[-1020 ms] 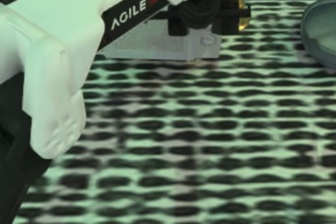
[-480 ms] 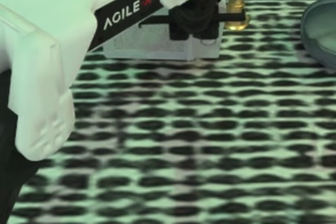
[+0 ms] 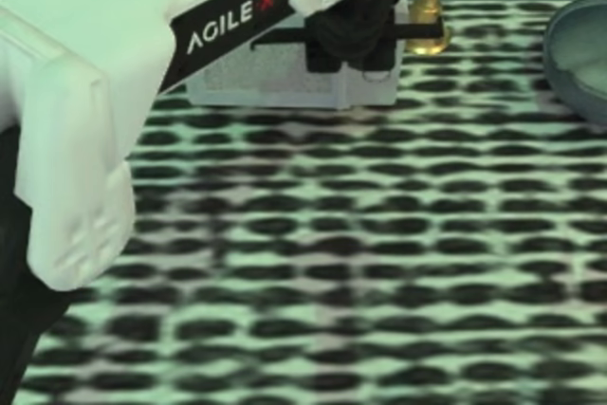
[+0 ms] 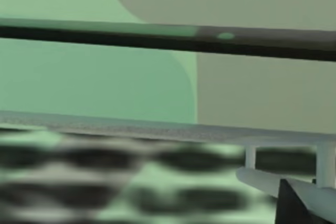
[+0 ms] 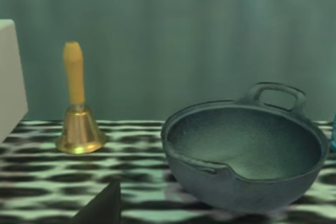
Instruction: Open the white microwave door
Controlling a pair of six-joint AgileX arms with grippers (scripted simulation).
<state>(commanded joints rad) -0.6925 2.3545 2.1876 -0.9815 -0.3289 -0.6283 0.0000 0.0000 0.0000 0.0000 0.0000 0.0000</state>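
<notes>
The white microwave [image 3: 285, 82] stands at the back of the table, left of centre. The white microwave door [image 3: 270, 75], with its grey mesh window, faces the front and looks flush with the knob panel [image 3: 377, 73]. Its slim handle [image 3: 342, 92] runs beside the window. My left gripper [image 3: 356, 40] hangs over the microwave's front top edge, above the handle and knob panel. In the left wrist view the pale handle [image 4: 283, 182] shows close by, right beside the gripper's dark tip [image 4: 296, 208]. My right gripper [image 5: 102, 208] is outside the top view; its wrist view shows the microwave's white edge [image 5: 10, 77].
A golden bell [image 3: 427, 21] with an orange handle stands just right of the microwave. A dark grey pan [image 3: 579, 49] sits at the back right. My left arm's white link [image 3: 95, 111] spans the top left. The patterned tabletop [image 3: 379, 253] fills the front.
Over the first half second my left arm shifted slightly left and its gripper came slightly toward the front, uncovering more of the microwave's front and the bell's base. Since then nothing has moved.
</notes>
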